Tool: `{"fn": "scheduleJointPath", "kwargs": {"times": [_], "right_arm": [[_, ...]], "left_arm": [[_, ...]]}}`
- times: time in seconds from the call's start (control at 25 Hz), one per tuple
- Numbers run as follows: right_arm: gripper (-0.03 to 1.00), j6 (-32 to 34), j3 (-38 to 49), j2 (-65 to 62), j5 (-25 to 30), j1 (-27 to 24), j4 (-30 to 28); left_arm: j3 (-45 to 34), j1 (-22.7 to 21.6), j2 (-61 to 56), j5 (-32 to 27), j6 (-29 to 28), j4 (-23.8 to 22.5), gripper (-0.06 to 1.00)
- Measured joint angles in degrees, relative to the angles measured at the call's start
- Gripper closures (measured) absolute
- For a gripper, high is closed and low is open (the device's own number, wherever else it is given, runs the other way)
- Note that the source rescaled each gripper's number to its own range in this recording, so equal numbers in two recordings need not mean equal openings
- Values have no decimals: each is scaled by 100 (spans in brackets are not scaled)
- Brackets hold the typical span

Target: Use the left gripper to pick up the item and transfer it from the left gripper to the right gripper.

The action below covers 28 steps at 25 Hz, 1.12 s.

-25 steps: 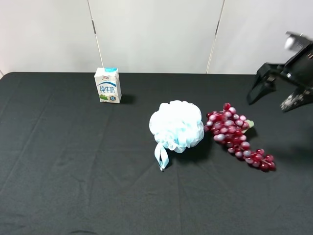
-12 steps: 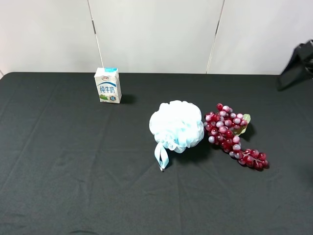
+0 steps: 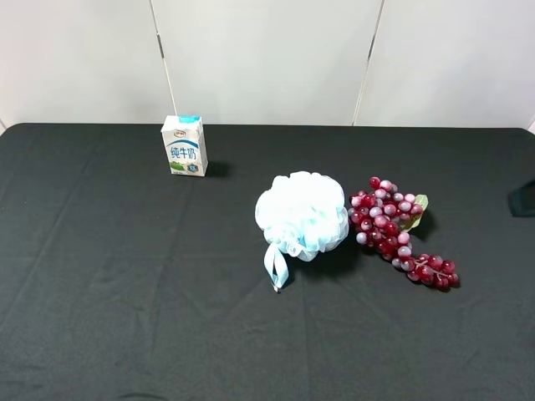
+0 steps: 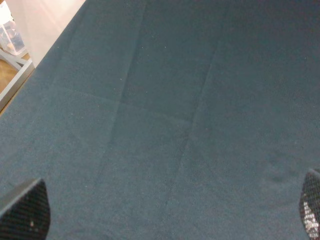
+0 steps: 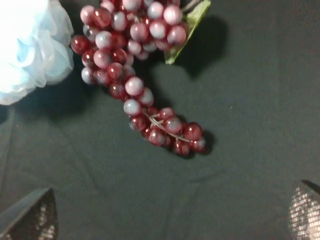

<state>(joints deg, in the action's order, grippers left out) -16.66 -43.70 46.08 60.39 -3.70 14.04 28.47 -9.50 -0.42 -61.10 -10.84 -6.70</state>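
Note:
The bunch of dark red and pinkish grapes [image 3: 397, 230] with a green leaf lies on the black cloth, right of centre, touching or nearly touching the pale blue pouf [image 3: 302, 214]. In the right wrist view the grapes [image 5: 135, 75] lie free on the cloth, well ahead of my right gripper [image 5: 170, 217], whose two fingertips [image 5: 30, 217] stand wide apart and empty. In the left wrist view my left gripper [image 4: 165, 210] is open over bare cloth; its fingertips [image 4: 25, 212] hold nothing. Only a tip of my right gripper shows in the exterior high view.
A small white-blue milk carton [image 3: 185, 145] stands upright at the back left. The black cloth [image 3: 125, 276] covers the table up to a white back wall. The table's left edge [image 4: 30, 65] shows in the left wrist view.
The right arm has withdrawn almost out of the exterior high view at the right. The grapes shifted slightly between the first and second frames and now lie still.

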Motion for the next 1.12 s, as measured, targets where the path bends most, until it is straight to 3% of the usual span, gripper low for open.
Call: {"fn": "scheduleJointPath", "kwargs": {"times": [0.36, 0.76, 1.12], "right_arm": [[-3, 211, 749, -2375, -427, 0, -33], [-3, 566, 1212, -4074, -439, 0, -219], [-3, 1629, 1523, -4619, -209, 0, -1295]], "left_arm": [[0, 0, 0, 0, 0, 0, -6], [0, 0, 0, 0, 0, 0, -6], [0, 0, 0, 0, 0, 0, -6]]}}
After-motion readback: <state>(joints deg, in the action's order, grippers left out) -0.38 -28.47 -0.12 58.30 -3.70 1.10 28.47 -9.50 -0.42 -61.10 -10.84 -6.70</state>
